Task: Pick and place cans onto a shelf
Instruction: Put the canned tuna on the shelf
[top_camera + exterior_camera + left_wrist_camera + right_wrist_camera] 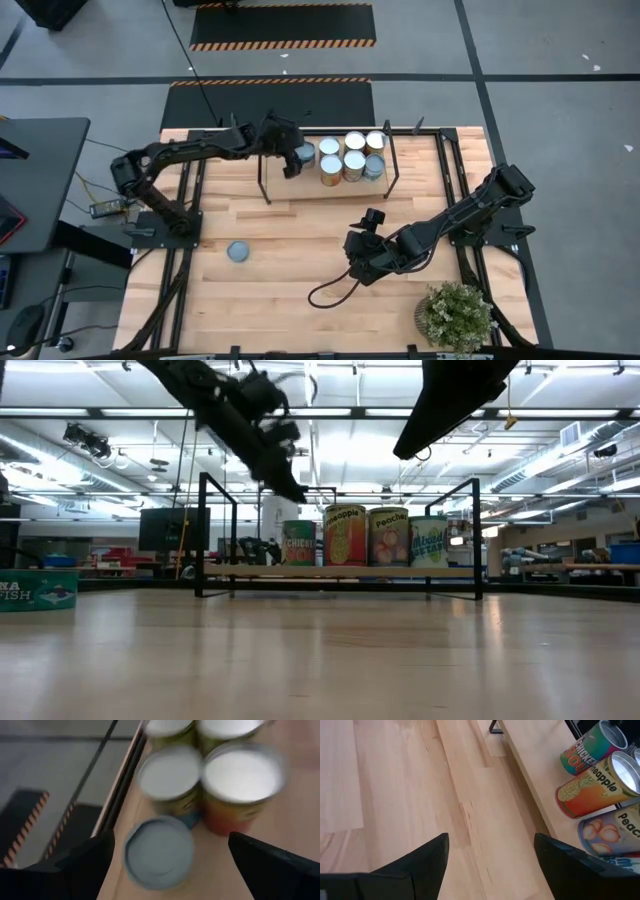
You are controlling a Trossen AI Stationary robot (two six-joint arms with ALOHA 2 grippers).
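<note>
Several cans stand upright in a cluster on the shelf [290, 186], a light board in a black rod frame at the table's far middle. The leftmost one is a low can with a blue-grey top [305, 153] [159, 852]. My left gripper [292, 160] [171, 837] hangs open just above it, a finger on either side, clear of it. One flat teal tin [238, 251] [35, 590] rests on its base on the table at the near left. My right gripper [362, 238] [490, 840] hovers open over bare tabletop, near side of the shelf.
A bushy potted plant [455, 315] stands at the table's near right corner. A dark cable [330, 290] loops in the air from my right gripper's wrist. The shelf's black uprights [205, 535] rise at its ends. Bare wood lies between the shelf and the near edge.
</note>
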